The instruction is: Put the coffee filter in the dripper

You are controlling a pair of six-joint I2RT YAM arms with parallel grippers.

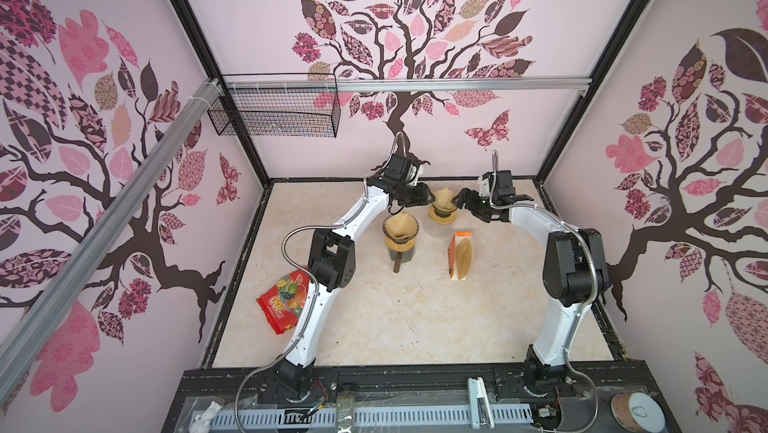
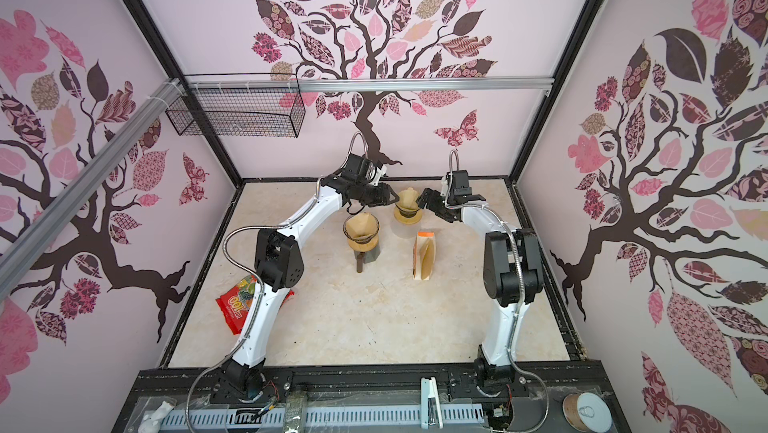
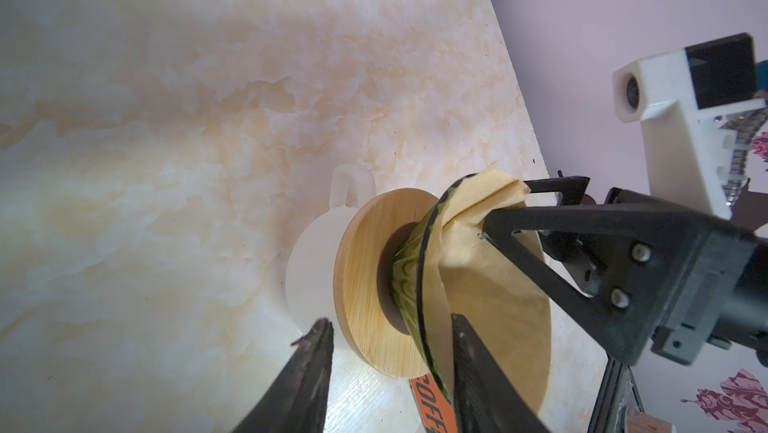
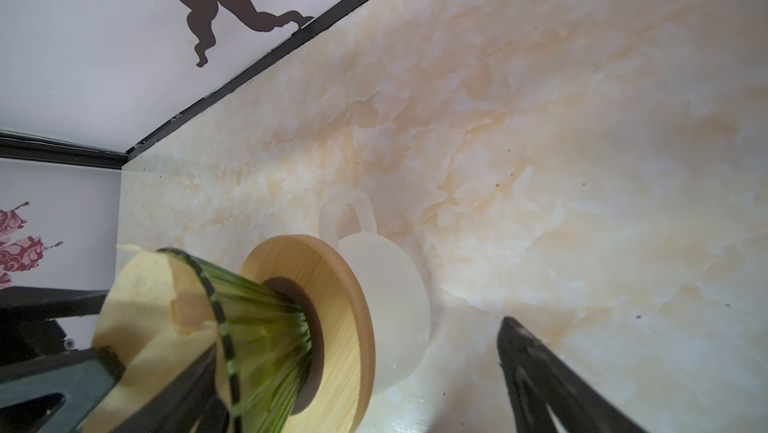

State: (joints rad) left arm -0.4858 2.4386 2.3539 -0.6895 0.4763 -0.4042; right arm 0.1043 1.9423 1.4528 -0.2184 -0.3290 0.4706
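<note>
- Well back from the left hand (image 1: 419, 197), down by that arm's elbow, a red snack bag (image 1: 282, 304) lies flat on the marble-patterned tabletop (image 1: 415, 318), partly under the arm.
- Closer in, on the base-ward side of the right hand (image 1: 464, 199), an orange-and-white filter box (image 1: 457, 258) stands upright, with tan papers showing at its open face.
- Just short of the left hand stands a second dripper (image 1: 401, 228) on a dark cup, with a tan paper seated in it.
- Between the two hands stands the green ribbed glass dripper (image 4: 257, 323). Its wooden collar (image 3: 365, 269) rests on a frosted white mug (image 4: 390, 306).
- The coffee filter (image 3: 494, 302) sits in the mouth of this glass dripper. One side is bunched into a fold that sticks up past the rim.
- The left hand is partly spread and astride the rim, one finger outside by the collar and the other over the paper. It pinches nothing, and whether either finger touches cannot be told.
- The right hand is spread wide. One fingertip (image 3: 511, 219) presses against the bunched fold, and the other finger stands clear on the mug's side.
- Beyond both hands, high on the back wall, a black wire basket (image 1: 274, 115) hangs from an aluminium rail (image 1: 457, 85).
</note>
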